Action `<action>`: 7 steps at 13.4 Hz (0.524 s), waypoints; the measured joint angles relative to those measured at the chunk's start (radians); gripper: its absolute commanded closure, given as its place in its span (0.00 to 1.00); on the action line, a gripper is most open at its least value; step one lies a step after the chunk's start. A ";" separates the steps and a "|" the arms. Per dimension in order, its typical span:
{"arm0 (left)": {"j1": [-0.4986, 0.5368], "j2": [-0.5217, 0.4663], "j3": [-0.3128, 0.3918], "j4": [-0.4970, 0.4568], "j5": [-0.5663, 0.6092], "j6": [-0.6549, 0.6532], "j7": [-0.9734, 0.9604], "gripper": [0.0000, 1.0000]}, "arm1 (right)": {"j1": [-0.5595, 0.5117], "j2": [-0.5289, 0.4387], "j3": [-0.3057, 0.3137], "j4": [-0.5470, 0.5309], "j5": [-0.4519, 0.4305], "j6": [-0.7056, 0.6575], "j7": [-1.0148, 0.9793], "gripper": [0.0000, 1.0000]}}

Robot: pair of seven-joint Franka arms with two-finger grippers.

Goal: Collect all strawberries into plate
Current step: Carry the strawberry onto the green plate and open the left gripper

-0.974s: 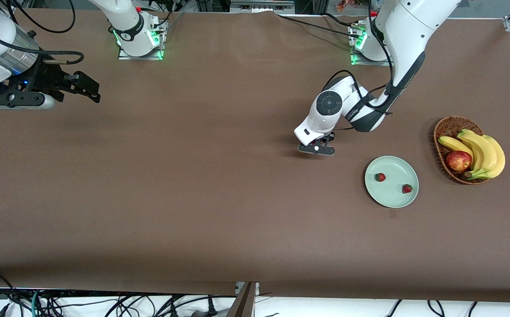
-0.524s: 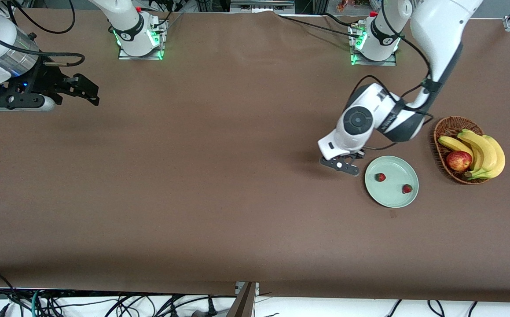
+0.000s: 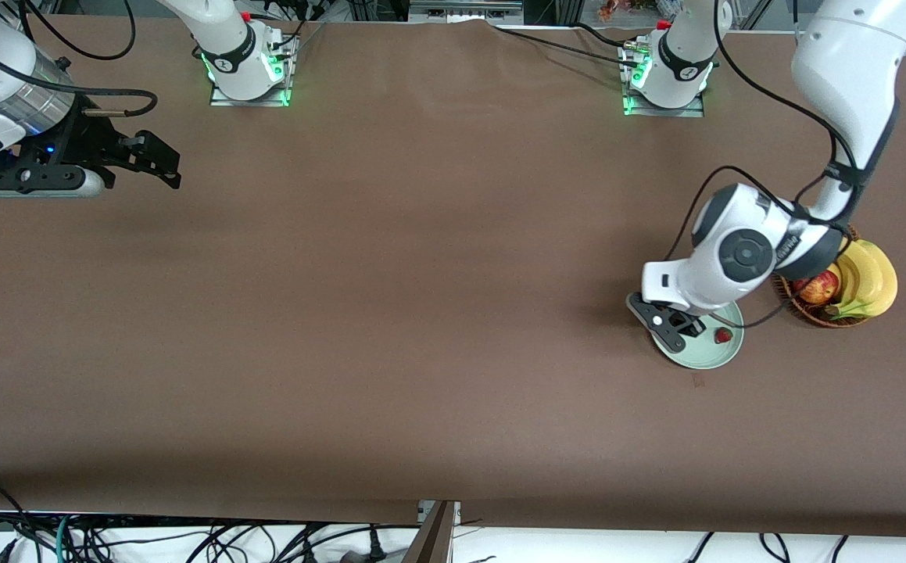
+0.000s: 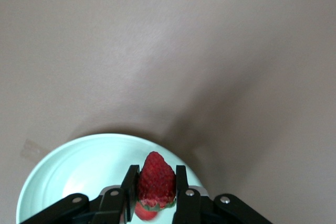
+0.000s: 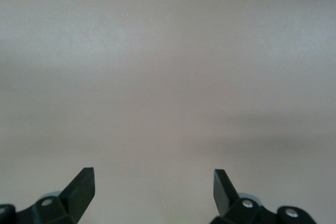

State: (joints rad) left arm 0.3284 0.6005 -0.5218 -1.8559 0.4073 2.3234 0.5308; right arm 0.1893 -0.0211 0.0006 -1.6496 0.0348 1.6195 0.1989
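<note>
Left gripper jaws pinch a strawberry over the plate — right gripper open.

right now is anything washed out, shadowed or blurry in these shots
Front view: even light, a soft shadow beside the left pincer over the plate. Left wrist view: sharp on the gripped strawberry, a broad shadow across the table. Right wrist view: hazy bare table, nothing crisp.

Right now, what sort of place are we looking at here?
Probably a robotics lab, not a kitchen: two robot arms are bolted to a table covered in brown sheeting, loose cables hang along its edge, and the only food is a staged plate and fruit basket.
</note>
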 measured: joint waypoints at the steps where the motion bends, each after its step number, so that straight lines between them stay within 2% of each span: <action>1: 0.022 0.029 0.000 -0.001 0.000 0.031 0.041 0.00 | 0.000 0.000 0.000 0.000 0.000 0.001 0.000 0.00; 5: 0.047 0.039 -0.005 0.006 0.000 0.043 0.105 0.00 | 0.000 0.000 0.000 0.000 0.001 0.001 -0.007 0.00; 7: 0.059 0.002 -0.021 0.024 -0.003 -0.050 0.102 0.00 | 0.000 -0.001 0.000 0.000 0.008 0.002 -0.009 0.00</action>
State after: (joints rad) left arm 0.3875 0.6025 -0.5427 -1.8316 0.4041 2.2736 0.6333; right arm 0.1898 -0.0217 0.0010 -1.6493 0.0432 1.6215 0.1897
